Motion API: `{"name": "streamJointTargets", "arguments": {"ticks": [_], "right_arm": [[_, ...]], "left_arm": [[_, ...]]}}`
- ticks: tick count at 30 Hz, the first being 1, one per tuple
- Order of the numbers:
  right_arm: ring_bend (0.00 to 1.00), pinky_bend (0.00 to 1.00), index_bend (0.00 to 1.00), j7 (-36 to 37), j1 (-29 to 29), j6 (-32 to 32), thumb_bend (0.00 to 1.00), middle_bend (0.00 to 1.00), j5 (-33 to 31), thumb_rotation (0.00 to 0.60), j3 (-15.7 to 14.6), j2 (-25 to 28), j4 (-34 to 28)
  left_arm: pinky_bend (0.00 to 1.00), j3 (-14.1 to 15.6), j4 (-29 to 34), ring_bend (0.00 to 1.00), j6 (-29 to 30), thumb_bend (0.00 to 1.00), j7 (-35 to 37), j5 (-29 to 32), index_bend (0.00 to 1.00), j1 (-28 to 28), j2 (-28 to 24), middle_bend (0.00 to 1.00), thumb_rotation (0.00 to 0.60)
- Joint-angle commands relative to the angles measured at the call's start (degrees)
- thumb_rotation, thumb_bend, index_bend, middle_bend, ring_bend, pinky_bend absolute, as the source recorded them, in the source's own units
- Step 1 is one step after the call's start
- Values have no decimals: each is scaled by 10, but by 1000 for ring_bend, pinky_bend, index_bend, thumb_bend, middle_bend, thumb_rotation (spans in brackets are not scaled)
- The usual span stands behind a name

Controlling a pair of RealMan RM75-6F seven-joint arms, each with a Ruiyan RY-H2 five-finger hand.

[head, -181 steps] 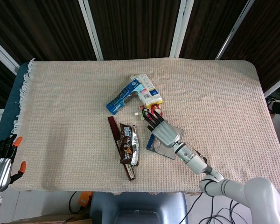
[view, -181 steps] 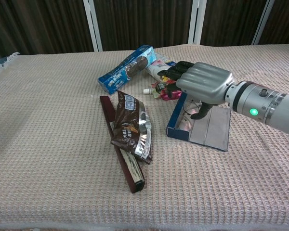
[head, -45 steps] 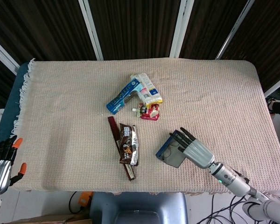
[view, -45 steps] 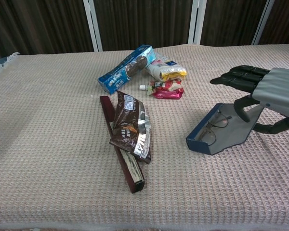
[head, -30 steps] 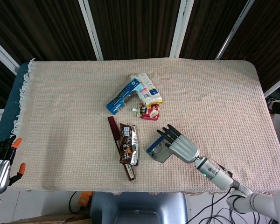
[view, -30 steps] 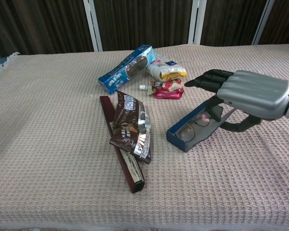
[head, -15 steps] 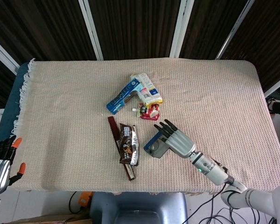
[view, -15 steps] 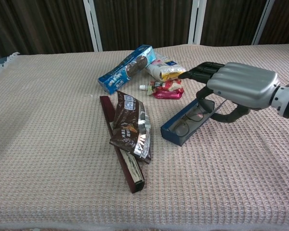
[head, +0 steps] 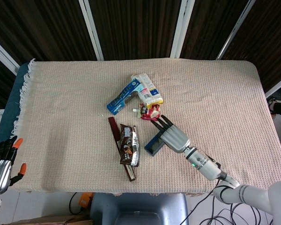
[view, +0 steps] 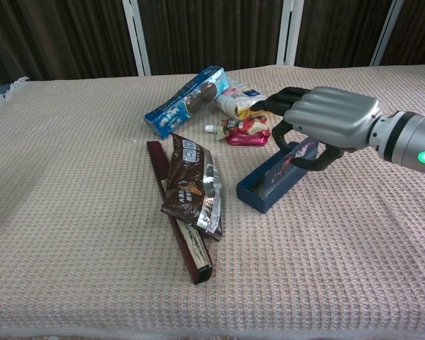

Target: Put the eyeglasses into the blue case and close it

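The table wears a coarse, matt waffle-weave cloth [view: 92,234] in beige, fringed at its nine o'clock edge. The right hand [view: 319,120] has a smooth, brushed-metal-looking back and black plastic fingers [view: 276,99]. The blue case [view: 273,180] looks matt. At its nine o'clock lies a crinkled, glossy foil wrapper [view: 191,184]

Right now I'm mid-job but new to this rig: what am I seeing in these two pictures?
One picture looks down from the robot's head, the other forward from its chest. The right robot hand rests over the blue case, folding its lid nearly shut; the glasses are hidden. The left robot hand waits at the table's edge, holding nothing. Also on the cloth: a blue cookie box, a brown snack wrapper across a dark bar, and small pouches.
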State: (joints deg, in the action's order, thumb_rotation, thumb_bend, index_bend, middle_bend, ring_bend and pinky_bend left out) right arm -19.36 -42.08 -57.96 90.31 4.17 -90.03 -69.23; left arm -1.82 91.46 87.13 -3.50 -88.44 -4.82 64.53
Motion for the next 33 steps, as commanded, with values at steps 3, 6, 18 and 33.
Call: {"name": "streamJointTargets", "arguments": {"ticks": [3,6,18,33], "right_arm": [[0,0,686,-14,-11,19,659,144,-22,600,13,-15,8],[0,0,686,-23,-17,27,660,144,-32,600,19,-23,13],[0,0,629,-69,-38,63,659,143,-83,600,41,-54,29],[0,0,370,-98,-48,60,457,98,-122,600,55,-64,27]], "left_arm": [[83,0,0,0,0,412,1,0,0,0,0,0,600],[83,0,0,0,0,413,2,1,0,0,-1,0,600],[83,0,-1,0,-1,413,5,2,0,0,-2,0,600],[82,0,-2,0,2,414,10,0,0,1,-3,0,600]]}}
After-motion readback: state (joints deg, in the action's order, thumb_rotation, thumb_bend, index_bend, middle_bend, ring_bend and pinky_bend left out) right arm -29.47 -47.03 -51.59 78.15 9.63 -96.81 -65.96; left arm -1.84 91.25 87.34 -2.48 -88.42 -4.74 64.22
